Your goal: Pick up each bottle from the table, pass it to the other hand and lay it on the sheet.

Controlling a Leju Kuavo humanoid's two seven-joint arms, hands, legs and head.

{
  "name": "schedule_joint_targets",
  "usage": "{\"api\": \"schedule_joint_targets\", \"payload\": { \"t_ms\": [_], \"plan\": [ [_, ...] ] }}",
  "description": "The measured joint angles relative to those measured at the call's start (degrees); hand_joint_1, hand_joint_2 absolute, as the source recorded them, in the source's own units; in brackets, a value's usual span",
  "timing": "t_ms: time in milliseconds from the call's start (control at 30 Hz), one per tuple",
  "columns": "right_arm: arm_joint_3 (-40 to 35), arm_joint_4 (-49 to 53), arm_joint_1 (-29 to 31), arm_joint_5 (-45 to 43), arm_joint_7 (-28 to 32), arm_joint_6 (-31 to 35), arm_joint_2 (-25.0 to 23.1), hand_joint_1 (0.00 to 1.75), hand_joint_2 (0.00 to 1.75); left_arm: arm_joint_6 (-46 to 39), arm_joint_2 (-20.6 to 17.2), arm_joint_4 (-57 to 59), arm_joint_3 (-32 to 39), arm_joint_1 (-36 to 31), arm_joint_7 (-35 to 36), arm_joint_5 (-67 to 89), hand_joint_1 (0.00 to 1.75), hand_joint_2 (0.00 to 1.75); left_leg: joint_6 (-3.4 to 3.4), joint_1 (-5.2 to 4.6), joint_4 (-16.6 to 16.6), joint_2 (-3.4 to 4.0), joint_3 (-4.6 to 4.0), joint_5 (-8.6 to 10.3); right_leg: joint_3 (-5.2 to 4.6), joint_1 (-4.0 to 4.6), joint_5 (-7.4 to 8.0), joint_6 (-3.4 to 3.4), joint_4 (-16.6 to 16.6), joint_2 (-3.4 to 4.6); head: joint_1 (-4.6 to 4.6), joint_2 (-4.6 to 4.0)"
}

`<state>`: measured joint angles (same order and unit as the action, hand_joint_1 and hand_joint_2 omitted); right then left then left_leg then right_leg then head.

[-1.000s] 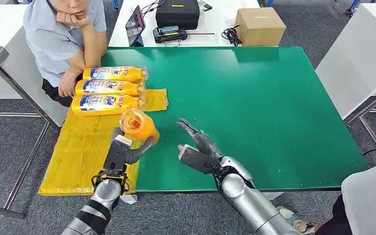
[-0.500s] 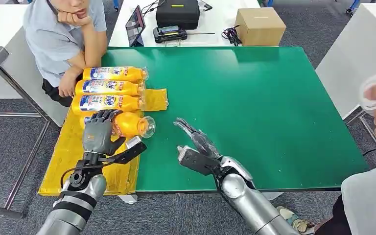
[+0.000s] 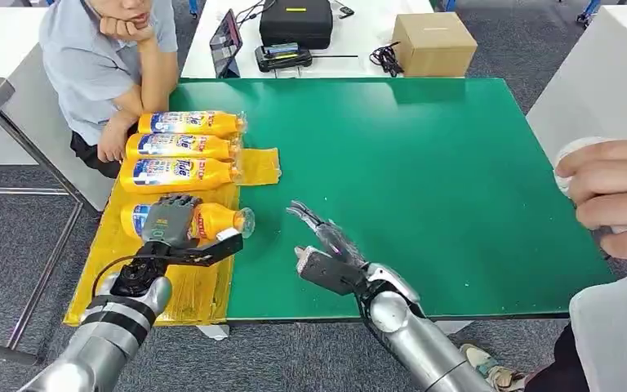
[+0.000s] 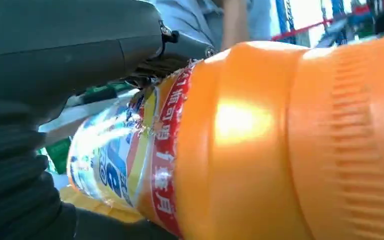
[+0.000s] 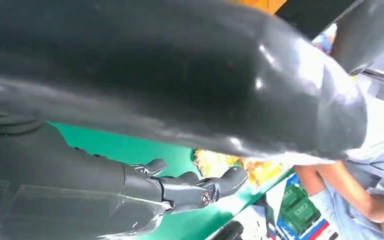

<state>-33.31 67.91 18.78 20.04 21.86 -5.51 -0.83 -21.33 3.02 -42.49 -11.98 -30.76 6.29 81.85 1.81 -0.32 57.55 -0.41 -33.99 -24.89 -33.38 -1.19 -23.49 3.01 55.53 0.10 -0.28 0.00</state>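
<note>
An orange bottle (image 3: 216,220) with a blue and red label lies on its side on the yellow sheet (image 3: 126,273), cap end pointing at the green table (image 3: 424,163). My left hand (image 3: 171,222) holds it, fingers draped over its labelled body and thumb stretched out below. The left wrist view shows the same bottle (image 4: 240,140) close up against my left hand (image 4: 55,65). Three more orange bottles (image 3: 184,147) lie side by side on the sheet just beyond it. My right hand (image 3: 326,249) hovers over the table's near edge with fingers spread and nothing in it; the right wrist view shows its fingers (image 5: 180,190).
A person (image 3: 102,57) sits at the table's far left corner, one hand beside the laid bottles. Another person's hand (image 3: 612,196) with something white reaches in at the right edge. A cardboard box (image 3: 433,42), a black case (image 3: 295,23) and a tablet stand on the white table behind.
My left hand swung the bottle from upright over the sheet's edge down onto the sheet beside the other three. My right hand barely moved. A person's hand came in from the right.
</note>
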Motion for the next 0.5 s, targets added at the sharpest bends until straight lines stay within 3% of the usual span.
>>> {"api": "schedule_joint_targets", "payload": {
  "t_ms": [100, 133, 167, 233, 500],
  "plan": [
    [0.07, 0.02, 0.01, 0.2, 0.0, -0.28, -0.2, 0.0, 0.0, 0.7, 0.0, 2.03, -0.96, -1.43, 0.94, 0.28, 1.38, 1.75, 0.0, 0.0, 0.0, 0.01, 0.01, 0.0, 0.0, 0.0, 0.0, 0.0, 0.0, 0.0, 0.0, 0.0],
    [0.07, 0.02, 0.01, 0.2, 0.0, -0.37, -0.22, 0.0, 0.0, 0.5, 0.0, 2.73, -1.33, -1.72, 1.4, 0.37, 0.73, 1.75, -0.01, 0.0, 0.0, 0.01, 0.01, 0.01, 0.0, 0.0, 0.0, 0.0, 0.0, 0.0, 0.0, 0.0],
    [0.07, 0.02, 0.0, 0.28, 0.0, -0.39, -0.35, 0.0, 0.0, 0.28, 0.0, 3.26, -1.48, -1.89, 1.79, 0.54, 0.73, 1.75, -0.02, 0.0, 0.0, 0.02, 0.01, 0.01, 0.0, 0.0, 0.0, 0.0, 0.0, 0.0, 0.0, 0.0],
    [0.11, 0.02, 0.01, 0.33, -0.02, -0.48, -0.48, 0.0, 0.0, -0.27, 0.02, 4.55, -2.28, -2.41, 2.84, 1.31, 0.0, 1.75, -0.03, 0.0, 0.0, 0.01, 0.01, 0.02, 0.0, 0.0, 0.0, 0.0, 0.01, 0.0, 0.0, 0.0],
    [0.33, 0.02, 0.2, 0.35, -0.02, -0.48, -0.7, 0.0, 0.0, 1.09, 0.17, 8.42, -4.22, -3.82, 4.76, 2.82, 0.0, 1.75, -0.03, 0.0, 0.0, -0.04, -0.01, 0.03, 0.0, 0.0, 0.0, 0.0, 0.01, -0.02, 0.0, 0.0]
  ]
}}
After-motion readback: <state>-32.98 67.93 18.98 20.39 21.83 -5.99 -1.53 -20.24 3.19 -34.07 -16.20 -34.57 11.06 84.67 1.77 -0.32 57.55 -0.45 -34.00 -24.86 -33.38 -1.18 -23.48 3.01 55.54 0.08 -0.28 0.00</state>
